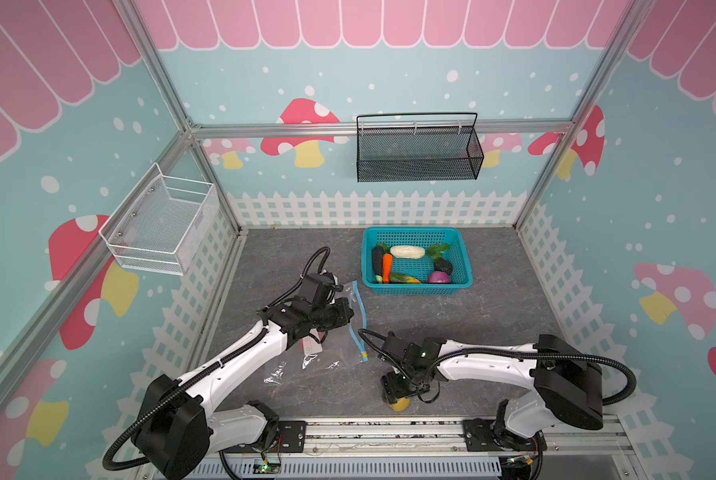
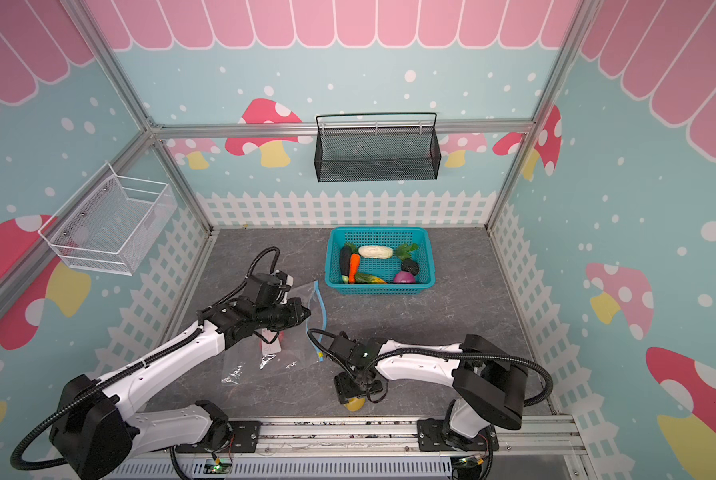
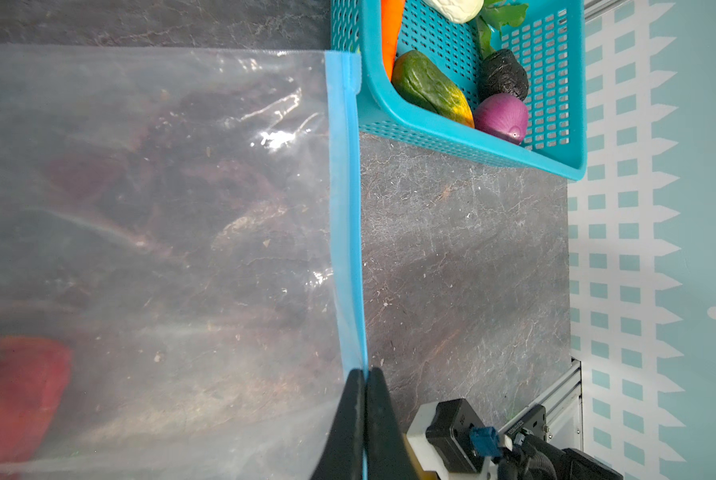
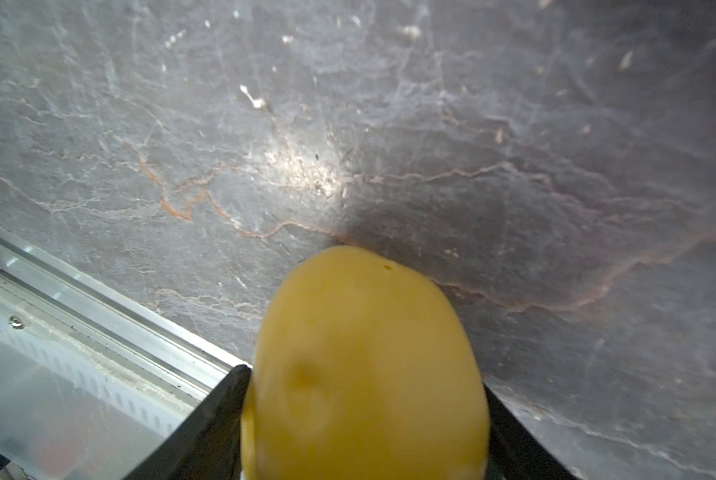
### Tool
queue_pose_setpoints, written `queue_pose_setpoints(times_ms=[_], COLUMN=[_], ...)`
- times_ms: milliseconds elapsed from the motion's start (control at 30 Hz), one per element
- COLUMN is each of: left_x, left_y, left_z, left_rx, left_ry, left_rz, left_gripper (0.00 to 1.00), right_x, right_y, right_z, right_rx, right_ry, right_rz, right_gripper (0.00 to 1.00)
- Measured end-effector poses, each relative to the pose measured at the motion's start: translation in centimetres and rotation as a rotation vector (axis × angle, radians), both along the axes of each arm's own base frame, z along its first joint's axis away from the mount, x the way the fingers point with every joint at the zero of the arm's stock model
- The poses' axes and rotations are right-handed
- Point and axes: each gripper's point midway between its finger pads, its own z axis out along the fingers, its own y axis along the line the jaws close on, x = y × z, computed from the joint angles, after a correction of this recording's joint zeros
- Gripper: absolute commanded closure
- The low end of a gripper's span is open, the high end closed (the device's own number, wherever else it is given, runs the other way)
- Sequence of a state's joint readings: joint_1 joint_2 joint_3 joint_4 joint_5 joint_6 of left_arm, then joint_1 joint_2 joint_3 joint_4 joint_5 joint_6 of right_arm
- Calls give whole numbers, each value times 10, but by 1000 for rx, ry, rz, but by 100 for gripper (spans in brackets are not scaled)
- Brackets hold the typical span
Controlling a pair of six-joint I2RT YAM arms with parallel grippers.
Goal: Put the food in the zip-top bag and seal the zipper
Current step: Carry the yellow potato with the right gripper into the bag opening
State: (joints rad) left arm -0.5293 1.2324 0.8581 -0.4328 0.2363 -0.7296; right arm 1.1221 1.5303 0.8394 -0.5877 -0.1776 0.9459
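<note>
Grey tabletop (image 1: 452, 332), bag label (image 1: 311, 347) illegible

one clear zip-top bag (image 1: 339, 332), one teal basket (image 1: 416, 286), one yellow potato (image 1: 400, 404), two wall racks (image 1: 161, 220) (image 1: 418, 153), two robot arms (image 1: 240, 361) (image 1: 489, 365)

So the whole setup sits inside a little booth with teal printed walls (image 1: 389, 83) covered in white dots. A pink scalloped roof band (image 1: 348, 25) runs along the top, red-and-white cartoon mushrooms (image 1: 302, 124) are scattered lower down, and a white picket fence print (image 1: 373, 208) wraps the bottom. Silver aluminium frame bars (image 1: 265, 129) hold it all together. A white wire-mesh basket (image 1: 157, 224) hangs on the left wall and a black mesh basket (image 1: 418, 153) hangs off the back bar. The dark grey marbled desk (image 1: 472, 324) has a silver slotted rail (image 1: 369, 432) along its near edge. Overhead light leaves a bright glare patch (image 4: 302, 166) on the stone pattern.
</note>
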Motion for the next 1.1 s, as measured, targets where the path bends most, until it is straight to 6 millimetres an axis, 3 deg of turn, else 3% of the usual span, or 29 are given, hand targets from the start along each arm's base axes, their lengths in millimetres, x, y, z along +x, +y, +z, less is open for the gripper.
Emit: queue_pose_setpoints(times_ms=[267,567,667,900,1100], left_x=[-1,2,2,6,6], left_y=[-2,-15,-23,-32,-34], left_z=[0,4,10,31,35], left_rx=[-6,-22,-35,-71,-80], left_ry=[7,21,19,-12,-10], left_rz=[-8,-33,-43,-50,-49], left_gripper=[100,100,100,100,100], right_x=[16,94,111,160,176], right_y=[-5,-19,-20,-5,16], right_z=[10,59,69,124,152], right_rx=[45,269,312,461,567], right_ry=[-53,-223,-262,-396,-439], right_rz=[18,-92,-87,-52,6], right_gripper=[32,34,34,36,39])
